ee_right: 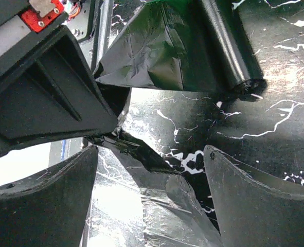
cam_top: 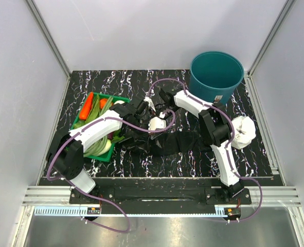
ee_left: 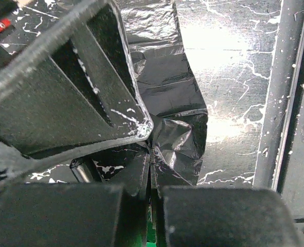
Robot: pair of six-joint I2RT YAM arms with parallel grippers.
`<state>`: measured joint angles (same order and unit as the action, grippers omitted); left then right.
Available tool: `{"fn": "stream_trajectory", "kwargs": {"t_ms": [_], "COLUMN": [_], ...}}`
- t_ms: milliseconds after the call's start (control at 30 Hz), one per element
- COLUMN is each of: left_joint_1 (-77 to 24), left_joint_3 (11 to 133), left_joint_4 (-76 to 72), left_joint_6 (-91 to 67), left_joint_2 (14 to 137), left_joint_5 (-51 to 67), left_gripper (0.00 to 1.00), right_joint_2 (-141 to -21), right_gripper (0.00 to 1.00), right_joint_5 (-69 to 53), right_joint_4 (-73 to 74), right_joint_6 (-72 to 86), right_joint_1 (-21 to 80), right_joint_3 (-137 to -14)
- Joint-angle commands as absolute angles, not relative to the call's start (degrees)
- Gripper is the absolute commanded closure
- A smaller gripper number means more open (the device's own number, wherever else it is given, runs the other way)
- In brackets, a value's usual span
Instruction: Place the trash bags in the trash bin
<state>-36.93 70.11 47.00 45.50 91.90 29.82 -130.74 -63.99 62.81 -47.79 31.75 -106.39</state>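
Setting: black marbled table (cam_top: 141,82), two arms reaching in from the near edge to mid-table.
Left claw (ee_left: 150,163): pressed together, clamped on a crumpled edge of the loose bag; no gap seen betw. the tips in its own wrist view.
Right claw (ee_right: 152,154): spread wide apart, gripping nothing; film lies on the table under & betw. its two fingers (ee_right: 43,200).
Claws, relation: close together; each shows large in the other's wrist view, upper left.
Loose bag (cam_top: 177,141): glossy black film, spread flat & wrinkled on the table centre, in front of both claws; outside the bin.
Bag, pinch pt: one corner gathered into folds at the left claw's tips, lifted off the table there; rest lies flat.
Bag roll (ee_right: 229,46): tight black cylinder lying on the table, seen in right wrist view, upper right; a sheet of film fans out from it to the left. Cannot tell if this sheet joins the loose bag.
Bin (cam_top: 216,77): round teal bucket, upright, far right corner of the table; well apart from the bag; interior looks dark, contents not discernible.
Tray (cam_top: 118,98): shallow green rectangle, left side, under the left forearm; holds greens & a carrot (cam_top: 86,105).
White object (cam_top: 243,131): near the right edge, beside the right arm; kind unclear.
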Motion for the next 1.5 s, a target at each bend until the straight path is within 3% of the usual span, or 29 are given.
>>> {"fn": "stream_trajectory", "kwargs": {"t_ms": [0,500,733,767,1033,1167,1467], "left_joint_1": [-37.18,-37.18,-37.09,-37.09,-37.09,-37.09,-37.18], "left_joint_3": [72.34,71.81,71.63,71.54,71.28,71.54,71.54], "left_joint_4": [46.23,44.65,44.3,44.12,42.19,40.7,38.85], "left_joint_6": [46.14,45.09,44.65,44.65,42.37,40.35,38.5], "left_joint_2": [90.53,90.35,90.53,90.35,90.44,90.18,88.95], "left_joint_5": [32.61,32.17,32.25,32.26,30.33,28.74,28.47], "left_gripper": [1.0,1.0,1.0,1.0,1.0,1.0,1.0], "right_joint_2": [-131.75,-129.82,-129.2,-128.5,-126.65,-124.63,-127.44], "right_gripper": [0.12,0.55,0.97,1.0,1.0,1.0,1.0], "right_joint_5": [-66.71,-66.45,-65.83,-65.57,-60.47,-52.93,-50.99], "right_joint_4": [62.4,62.23,60.57,59.08,51.34,39.4,34.54], "right_joint_6": [-49.75,-48.43,-43.87,-42.55,-26.48,-10.67,2.19], "right_joint_1": [32.78,33.22,33.22,33.22,33.13,31.73,29.36], "right_joint_3": [-108.99,-104.77,-103.1,-102.14,-99.5,-94.58,-92.2]}}
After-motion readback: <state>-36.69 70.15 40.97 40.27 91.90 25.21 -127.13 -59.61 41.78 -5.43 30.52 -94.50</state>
